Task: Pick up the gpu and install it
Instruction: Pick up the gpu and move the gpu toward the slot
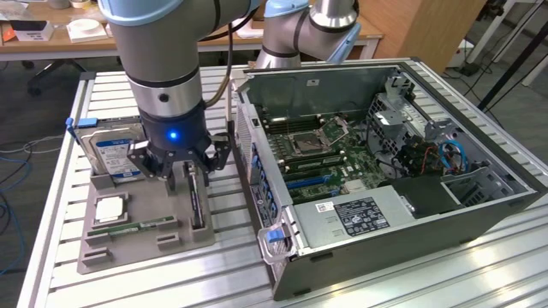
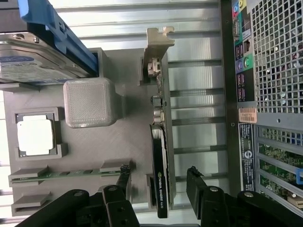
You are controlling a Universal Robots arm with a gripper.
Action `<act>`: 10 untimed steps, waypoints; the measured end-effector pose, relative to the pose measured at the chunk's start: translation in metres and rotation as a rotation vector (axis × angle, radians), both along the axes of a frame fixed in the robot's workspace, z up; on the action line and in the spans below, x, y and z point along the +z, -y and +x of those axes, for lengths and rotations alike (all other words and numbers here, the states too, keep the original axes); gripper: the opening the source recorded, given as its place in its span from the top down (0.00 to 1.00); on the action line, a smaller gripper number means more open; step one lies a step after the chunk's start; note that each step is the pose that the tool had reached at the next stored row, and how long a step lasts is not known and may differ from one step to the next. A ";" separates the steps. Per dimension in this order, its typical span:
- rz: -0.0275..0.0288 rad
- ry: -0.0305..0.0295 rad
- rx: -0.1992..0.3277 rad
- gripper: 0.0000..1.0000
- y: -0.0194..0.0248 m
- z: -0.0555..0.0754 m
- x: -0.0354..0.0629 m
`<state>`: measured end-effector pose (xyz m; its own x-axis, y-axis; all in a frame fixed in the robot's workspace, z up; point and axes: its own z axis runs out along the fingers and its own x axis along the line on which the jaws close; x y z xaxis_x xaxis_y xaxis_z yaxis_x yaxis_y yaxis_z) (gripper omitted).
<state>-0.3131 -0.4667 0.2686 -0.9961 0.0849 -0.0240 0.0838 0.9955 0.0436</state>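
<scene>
The gpu (image 1: 197,204) is a thin black card standing on its long edge in a slot of the grey holder (image 1: 145,247), left of the computer case in the exterior view. In the wrist view the gpu (image 2: 160,156) shows its silver bracket (image 2: 158,40) at the end far from my fingers. My gripper (image 1: 190,168) hangs just above the card's bracket-free half. The gripper (image 2: 158,176) is open: one black fingertip (image 2: 124,172) is on one side of the card and the other fingertip (image 2: 193,176) on the opposite side, each with a gap to it.
The holder also carries a silver hard drive (image 1: 115,153) with a blue clip, a square processor (image 1: 111,209) and a green memory stick (image 1: 137,226). The open computer case (image 1: 479,212) lies on the slatted table, motherboard (image 1: 321,160) exposed. A second arm (image 1: 296,29) stands behind.
</scene>
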 end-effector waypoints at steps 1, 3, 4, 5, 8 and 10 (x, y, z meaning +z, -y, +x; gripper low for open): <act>0.0000 0.0000 0.000 0.41 0.0000 0.000 -0.0005; 0.0000 0.0000 0.000 0.41 0.0000 0.000 -0.0014; 0.0000 0.0000 0.000 0.41 0.0000 0.000 -0.0019; -0.0001 0.0000 0.000 0.41 0.0000 0.000 -0.0023; -0.0001 -0.0001 0.000 0.41 0.0000 0.000 -0.0035; -0.0002 -0.0001 0.000 0.41 0.0000 0.000 -0.0038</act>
